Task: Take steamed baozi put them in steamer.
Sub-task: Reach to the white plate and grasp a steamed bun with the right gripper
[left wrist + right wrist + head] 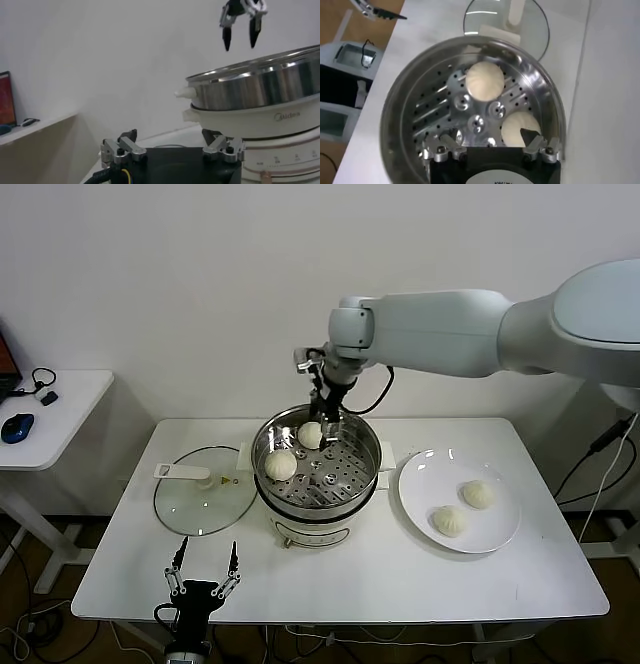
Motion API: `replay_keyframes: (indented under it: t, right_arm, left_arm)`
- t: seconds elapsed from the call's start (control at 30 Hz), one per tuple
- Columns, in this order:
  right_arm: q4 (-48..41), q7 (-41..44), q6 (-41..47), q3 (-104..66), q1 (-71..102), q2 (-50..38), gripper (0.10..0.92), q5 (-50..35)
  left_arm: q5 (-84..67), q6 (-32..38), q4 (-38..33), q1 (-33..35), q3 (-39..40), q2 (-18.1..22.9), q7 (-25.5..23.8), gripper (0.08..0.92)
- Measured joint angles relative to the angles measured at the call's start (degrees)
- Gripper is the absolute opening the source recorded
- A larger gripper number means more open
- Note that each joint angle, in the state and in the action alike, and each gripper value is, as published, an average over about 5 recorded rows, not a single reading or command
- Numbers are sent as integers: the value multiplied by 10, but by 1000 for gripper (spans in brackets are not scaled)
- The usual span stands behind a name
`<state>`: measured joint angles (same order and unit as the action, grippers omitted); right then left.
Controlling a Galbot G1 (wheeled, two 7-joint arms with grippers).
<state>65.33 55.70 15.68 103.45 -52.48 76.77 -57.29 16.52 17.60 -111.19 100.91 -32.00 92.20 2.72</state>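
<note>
White worktop (350, 574) carries everything. Nearest, the idle left pincer (203, 569) hangs at its front edge, fingers spread. Past it, the right pincer (328, 416) hovers released over the steamer (372, 452), two steamed baozi (281, 465) just beneath; descending carelessly could dent one. Two more wait on the plate (420, 484) beside.

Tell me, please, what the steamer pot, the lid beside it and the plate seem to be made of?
Steamer: apparently stainless steel, polished; its wall mirrors the room and the tray inside is perforated metal. Its base looks like white plastic.
Lid: clear glass, since the table shows through it, with a thin metal rim and a white, probably plastic handle.
Plate: glossy white, likely ceramic, though it could be melamine.
</note>
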Motion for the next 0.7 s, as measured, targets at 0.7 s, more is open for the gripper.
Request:
replay_keyframes:
  t: [0.7]
  right_arm:
    - [117,5,-12,78,-58,-194,823,78]
  left_arm:
    - [9,0,0,5,0,0,0,823]
